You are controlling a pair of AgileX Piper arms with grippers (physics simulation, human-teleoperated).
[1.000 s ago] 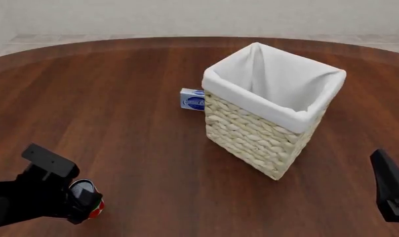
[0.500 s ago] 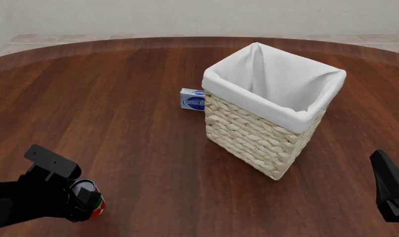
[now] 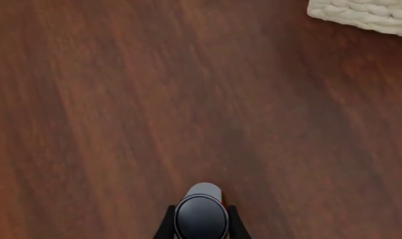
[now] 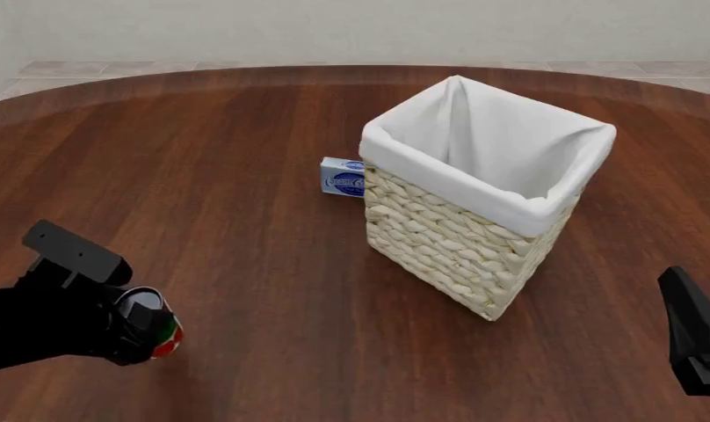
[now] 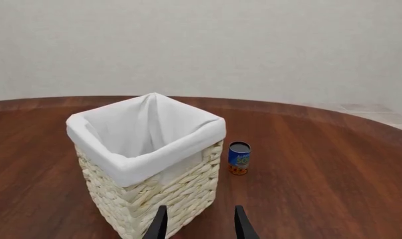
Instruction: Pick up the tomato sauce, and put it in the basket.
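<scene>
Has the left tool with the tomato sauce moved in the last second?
Yes. The left tool holding the tomato sauce has risen in the front view, judged against the unmoved basket.

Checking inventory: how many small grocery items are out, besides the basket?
3: the tomato sauce can in the left gripper, near left; a blue-and-white box and a blue-labelled can beside the basket. More could hide inside the basket.

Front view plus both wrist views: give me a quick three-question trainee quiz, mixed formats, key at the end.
1. True or false: the tomato sauce is already inside the basket.
2. Which gripper holds the can? A) left gripper B) right gripper
3. Fill in: the small blue-and-white box sits beside the ____.

Key: 1 false; 2 A; 3 basket.
</scene>
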